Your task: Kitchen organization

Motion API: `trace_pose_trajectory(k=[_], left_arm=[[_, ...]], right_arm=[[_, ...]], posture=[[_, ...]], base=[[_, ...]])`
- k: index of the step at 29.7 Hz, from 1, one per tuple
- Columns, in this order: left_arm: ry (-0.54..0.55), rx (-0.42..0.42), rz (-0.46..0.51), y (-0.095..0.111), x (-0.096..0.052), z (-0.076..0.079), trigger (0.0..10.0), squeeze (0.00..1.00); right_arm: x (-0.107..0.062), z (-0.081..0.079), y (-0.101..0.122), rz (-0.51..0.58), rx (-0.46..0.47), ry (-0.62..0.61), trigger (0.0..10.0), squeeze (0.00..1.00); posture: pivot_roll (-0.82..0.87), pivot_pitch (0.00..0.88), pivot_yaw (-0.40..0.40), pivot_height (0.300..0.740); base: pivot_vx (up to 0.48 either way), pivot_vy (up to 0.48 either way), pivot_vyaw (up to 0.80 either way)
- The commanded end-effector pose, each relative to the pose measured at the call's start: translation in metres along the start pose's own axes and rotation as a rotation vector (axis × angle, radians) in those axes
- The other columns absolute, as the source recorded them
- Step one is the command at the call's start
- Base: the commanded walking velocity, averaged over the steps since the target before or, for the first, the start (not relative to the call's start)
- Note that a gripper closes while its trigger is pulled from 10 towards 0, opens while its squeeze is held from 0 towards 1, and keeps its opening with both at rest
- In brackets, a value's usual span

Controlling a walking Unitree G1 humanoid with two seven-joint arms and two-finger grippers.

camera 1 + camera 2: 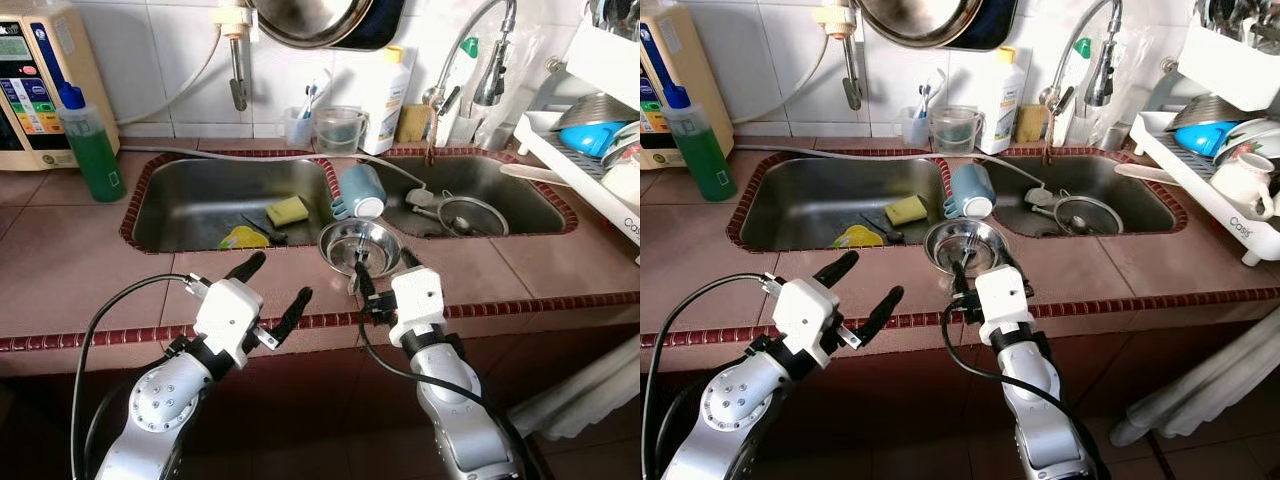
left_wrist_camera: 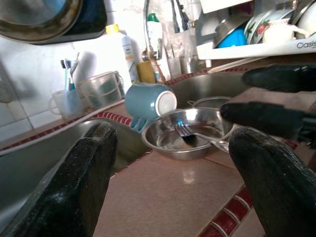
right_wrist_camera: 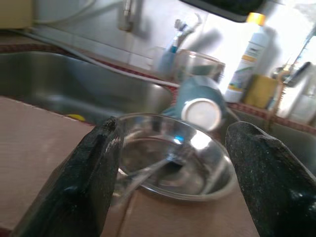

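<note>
While I stand at the reddish-brown tiled counter [image 1: 60,270], a green plastic squeeze bottle with a blue cap [image 1: 90,145] sits near its back left corner, beside a beige wall appliance [image 1: 30,80]. My left gripper [image 1: 272,288] hovers over the counter's front edge with its two black fingers spread wide and nothing between them. Beyond it lies the left basin of the stainless steel double sink [image 1: 180,205], and on its floor, toward the right wall, rest a yellow sponge [image 1: 287,210] and a yellow-green scrap [image 1: 243,238]. On the tiled strip at the front of the divider between the two basins sits a shallow round stainless steel bowl [image 1: 358,245] with a metal fork [image 2: 190,133] lying in it, handle pointing toward the front edge. A light blue ceramic mug [image 1: 360,190] lies on its side just behind the bowl, its white base facing me. My right gripper [image 1: 385,275] is just in front of the bowl, fingers apart on either side of the fork's handle and gripping nothing. A round metal strainer [image 1: 472,215] lies in the right basin, and a white dish rack [image 1: 590,150] with bowls stands at the counter's right end.
</note>
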State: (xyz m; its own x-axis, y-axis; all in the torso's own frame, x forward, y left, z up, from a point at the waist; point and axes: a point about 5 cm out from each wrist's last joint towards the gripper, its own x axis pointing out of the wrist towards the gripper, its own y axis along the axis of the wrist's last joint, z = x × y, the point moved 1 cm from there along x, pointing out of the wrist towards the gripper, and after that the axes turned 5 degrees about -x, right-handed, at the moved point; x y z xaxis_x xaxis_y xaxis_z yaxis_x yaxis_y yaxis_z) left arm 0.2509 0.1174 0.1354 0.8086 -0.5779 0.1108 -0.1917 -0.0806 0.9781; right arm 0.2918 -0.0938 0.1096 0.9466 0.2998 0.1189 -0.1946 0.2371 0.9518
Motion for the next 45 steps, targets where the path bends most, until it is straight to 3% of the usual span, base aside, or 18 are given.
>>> trace_pose_trajectory(k=[1,8,19,25,32,45], left_arm=[[-0.031,0.008,0.009,0.002,-0.002,0.007,10.0,0.00],[-0.046,0.019,-0.023,-0.006,-0.010,0.016,10.0,0.00],[-0.033,0.013,-0.013,-0.003,-0.011,0.019,10.0,0.00],[-0.036,0.014,-0.008,-0.002,-0.010,0.020,10.0,0.00],[-0.038,0.013,-0.003,-0.001,-0.008,0.021,10.0,0.00],[-0.034,0.019,0.001,0.000,-0.008,0.019,10.0,0.00]], right_arm=[[0.002,0.000,0.000,0.000,-0.002,0.021,10.0,0.00],[0.005,-0.007,-0.002,-0.007,0.006,0.079,10.0,0.00],[0.001,-0.026,-0.013,-0.050,0.058,0.209,10.0,0.00],[-0.003,-0.021,-0.021,-0.104,0.098,0.143,10.0,0.00],[-0.001,-0.019,-0.028,-0.159,0.075,0.058,10.0,0.00],[0.003,-0.018,-0.024,-0.138,0.068,0.033,10.0,0.00]], posture=[[-0.09,0.000,-0.043,0.740],[-0.08,0.000,-0.052,0.740],[-0.07,0.000,-0.059,0.740],[-0.07,0.000,-0.061,0.740],[-0.08,0.000,-0.060,0.740],[-0.07,0.000,-0.057,0.740]], base=[[0.000,0.000,0.00],[0.000,0.000,0.00],[0.000,0.000,0.00],[0.000,0.000,0.00],[0.000,0.000,0.00],[0.000,0.000,0.00]])
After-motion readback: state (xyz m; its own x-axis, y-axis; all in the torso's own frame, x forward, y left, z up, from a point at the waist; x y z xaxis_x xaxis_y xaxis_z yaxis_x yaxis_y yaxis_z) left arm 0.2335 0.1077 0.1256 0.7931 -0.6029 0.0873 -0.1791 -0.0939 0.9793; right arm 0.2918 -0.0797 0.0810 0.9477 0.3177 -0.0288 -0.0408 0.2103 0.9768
